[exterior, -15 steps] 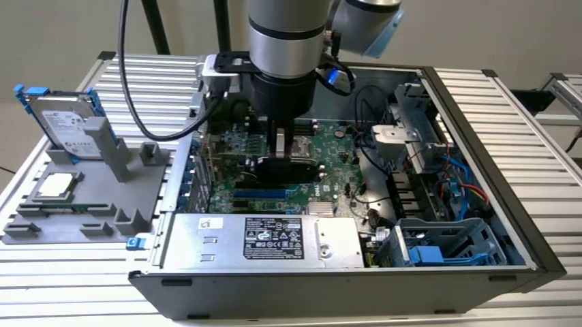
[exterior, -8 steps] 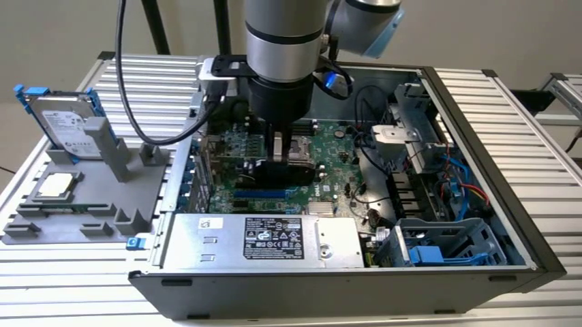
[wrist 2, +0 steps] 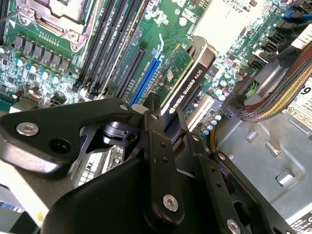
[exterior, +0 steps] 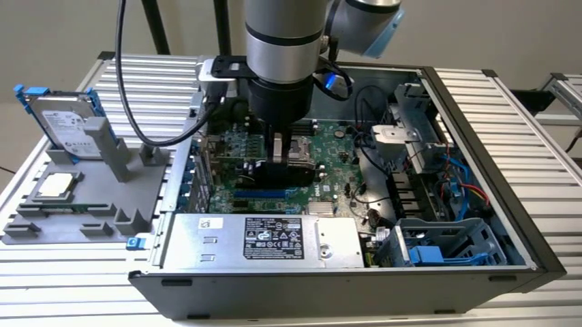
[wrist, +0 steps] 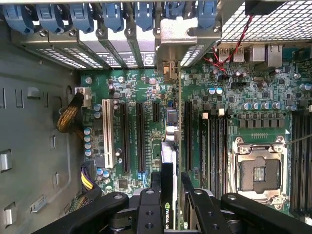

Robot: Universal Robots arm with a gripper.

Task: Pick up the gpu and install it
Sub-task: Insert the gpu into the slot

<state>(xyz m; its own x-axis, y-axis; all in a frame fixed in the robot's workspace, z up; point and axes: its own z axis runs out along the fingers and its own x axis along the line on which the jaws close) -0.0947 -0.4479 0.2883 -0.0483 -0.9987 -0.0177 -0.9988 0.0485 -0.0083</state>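
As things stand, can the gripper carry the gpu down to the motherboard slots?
Probably yes: the gripper, shut on the gpu, hangs inside the open case above the motherboard, with nothing seen between card and slots.

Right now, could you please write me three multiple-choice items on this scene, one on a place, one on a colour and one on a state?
1. Where is the gpu?
A. On the grey holder outside the case
B. Inside the open computer case, above the motherboard
C. On top of the power supply

2. What colour is the frame of the hard drive standing at the exterior view's left?
A. Blue
B. Red
C. Yellow

3. What is the state of the gripper?
A. Open and far from any part
B. Shut on a cable
C. Shut on the gpu

Answers:
1 B, as both wrist views show the card edge-on over the expansion slots.
2 A, as blue tabs edge the silver drive.
3 C, as the second wrist view shows the fingers clamping the card's edge.
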